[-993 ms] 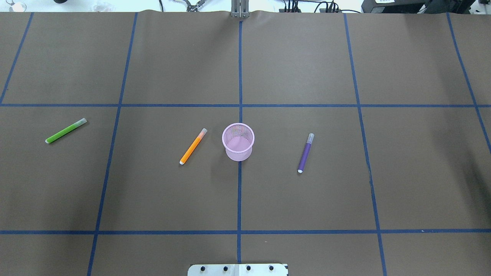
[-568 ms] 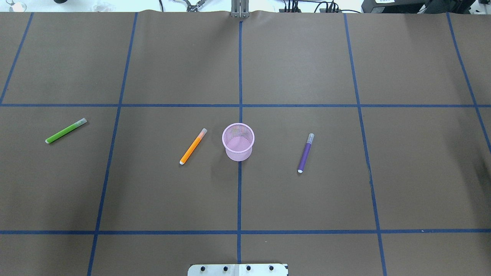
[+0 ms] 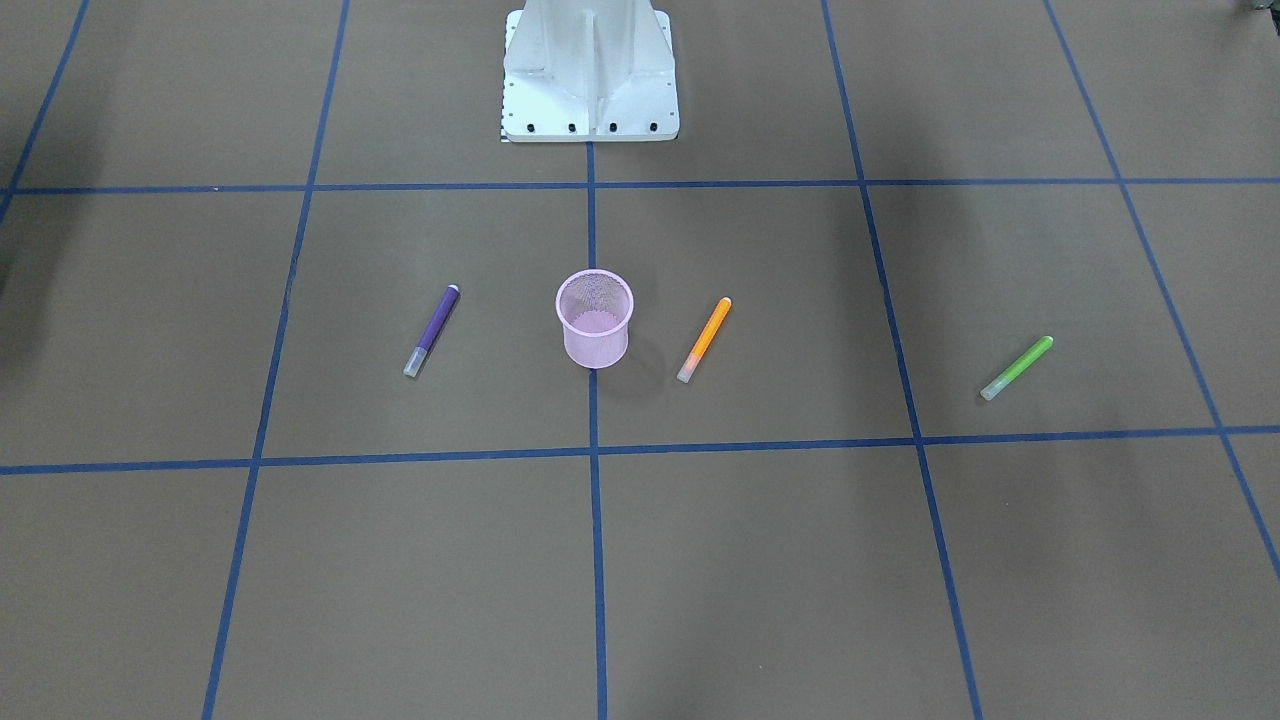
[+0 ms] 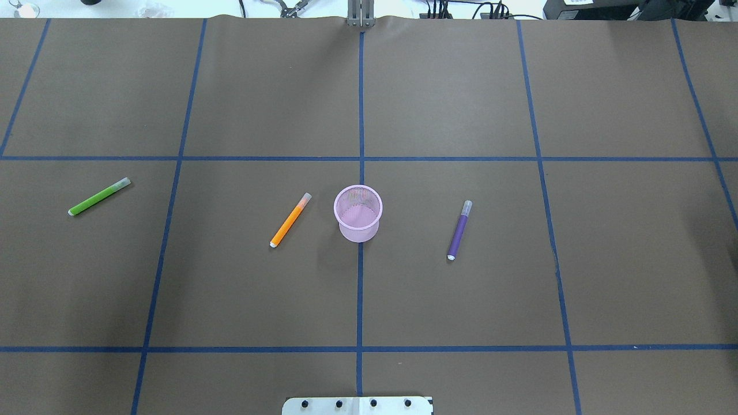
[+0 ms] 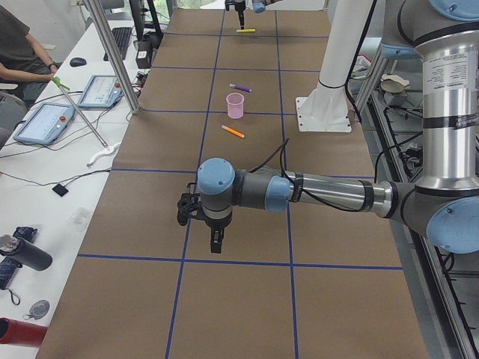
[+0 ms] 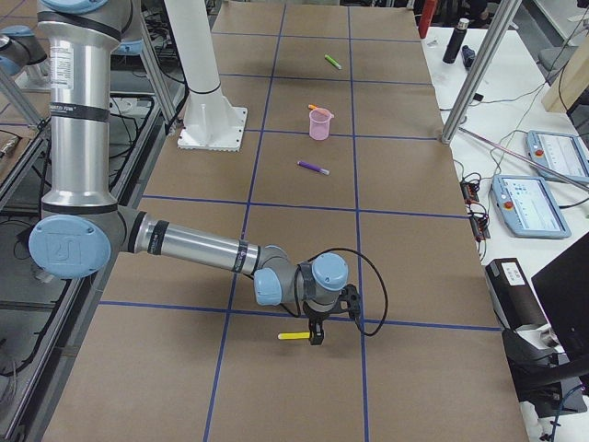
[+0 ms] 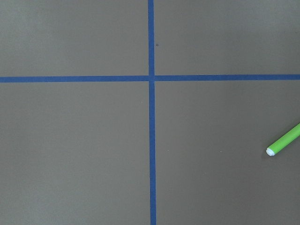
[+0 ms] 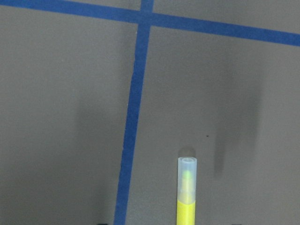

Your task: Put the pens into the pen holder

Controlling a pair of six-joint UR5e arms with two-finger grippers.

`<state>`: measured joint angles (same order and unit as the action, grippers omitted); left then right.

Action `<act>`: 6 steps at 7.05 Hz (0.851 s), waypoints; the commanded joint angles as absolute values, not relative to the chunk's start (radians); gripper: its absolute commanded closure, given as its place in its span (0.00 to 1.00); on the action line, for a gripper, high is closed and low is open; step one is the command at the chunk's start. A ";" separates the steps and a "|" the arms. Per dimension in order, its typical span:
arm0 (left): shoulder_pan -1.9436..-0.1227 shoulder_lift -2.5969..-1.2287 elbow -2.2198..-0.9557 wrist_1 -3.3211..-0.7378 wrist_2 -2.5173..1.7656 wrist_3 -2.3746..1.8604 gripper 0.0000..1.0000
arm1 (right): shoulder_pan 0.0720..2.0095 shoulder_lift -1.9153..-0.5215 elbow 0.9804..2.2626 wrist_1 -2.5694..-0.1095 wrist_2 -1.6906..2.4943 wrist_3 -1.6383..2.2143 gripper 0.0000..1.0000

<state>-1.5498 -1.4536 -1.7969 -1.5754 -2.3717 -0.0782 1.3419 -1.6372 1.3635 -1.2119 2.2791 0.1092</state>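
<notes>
Nothing is collected yet. From the robot's right end, the right fingers (image 6: 317,337) sit at one yellow pen (image 6: 294,336); they are open and do not grip it. Farther along the tabletop (image 4: 461,104) lie one purple pen (image 4: 459,230), one empty pink pen holder (image 4: 358,233), one orange pen (image 4: 290,221) and one green pen (image 4: 98,196). The left fingers (image 5: 217,245) hover farthest, their opening unclear. That makes four pens.

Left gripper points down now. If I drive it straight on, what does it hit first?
Most likely the bare table by the blue tape cross: the left gripper points straight down. The green pen lies off to one side. Exact spot unclear.
</notes>
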 commanded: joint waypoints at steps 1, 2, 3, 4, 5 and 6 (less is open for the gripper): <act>-1.549 -1.454 -1.796 -1.575 -2.370 -0.078 0.00 | 1.341 -1.626 1.344 -1.213 2.273 0.106 0.26; -1.551 -1.454 -1.796 -1.575 -2.370 -0.078 0.00 | 1.341 -1.625 1.345 -1.213 2.272 0.106 0.26; -1.551 -1.456 -1.796 -1.575 -2.370 -0.078 0.00 | 1.341 -1.620 1.344 -1.216 2.272 0.107 0.26; -1.549 -1.456 -1.796 -1.575 -2.370 -0.077 0.00 | 1.341 -1.618 1.327 -1.213 2.272 0.107 0.26; -1.549 -1.456 -1.795 -1.575 -2.370 -0.078 0.00 | 1.338 -1.618 1.319 -1.213 2.272 0.109 0.26; -1.551 -1.456 -1.795 -1.575 -2.370 -0.077 0.00 | 1.336 -1.617 1.312 -1.212 2.272 0.107 0.27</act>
<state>-1.5499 -1.4557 -1.7953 -1.5754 -2.3700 -0.0776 1.3382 -1.6184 1.3220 -1.2133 2.2719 0.1080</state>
